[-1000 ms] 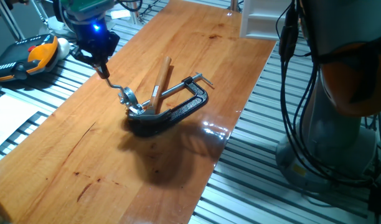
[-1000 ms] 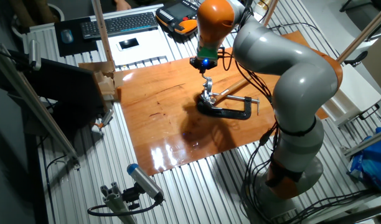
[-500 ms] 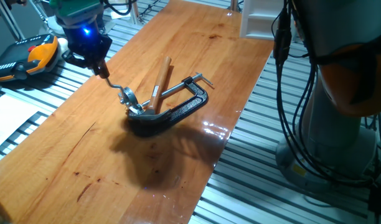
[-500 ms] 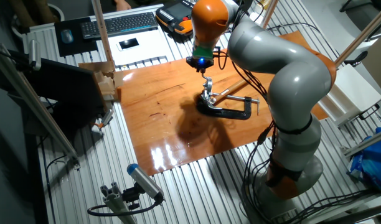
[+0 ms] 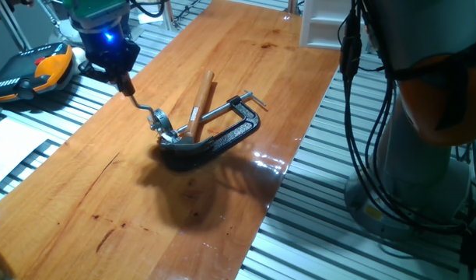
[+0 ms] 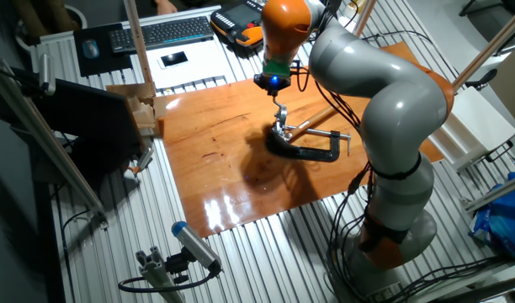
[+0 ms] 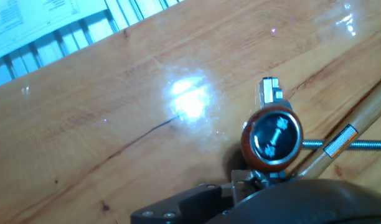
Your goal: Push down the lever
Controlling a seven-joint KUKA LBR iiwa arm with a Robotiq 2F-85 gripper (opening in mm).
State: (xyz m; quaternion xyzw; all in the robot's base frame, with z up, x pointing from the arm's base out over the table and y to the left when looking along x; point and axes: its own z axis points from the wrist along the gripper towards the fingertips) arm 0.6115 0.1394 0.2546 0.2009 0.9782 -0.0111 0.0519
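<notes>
The lever (image 5: 145, 106) rises at a slant from its small bracket (image 5: 162, 124), which sits on the near end of the black clamp (image 5: 222, 136) around the middle of the wooden desk (image 5: 106, 194). The clamp appears to anchor the bracket so that a downward push moves only the rod. A hammer (image 5: 199, 101) lies across the clamp, its wooden handle pointing away from the bracket, close beside the lever. The gripper (image 5: 126, 90) hangs directly over the lever's free end, its tip right at the knob (image 7: 271, 138); in the hand view the reddish knob sits just off centre below the camera, which suits a straight push down. The fingers look drawn close together to a narrow tip in the fixed view, with nothing between them, though whether they fully meet I cannot tell. On the side of the lever away from the clamp the desk is bare wood out to its edge, so the arm has free room to descend, and the knob's downward arc meets nothing but the desk top.
</notes>
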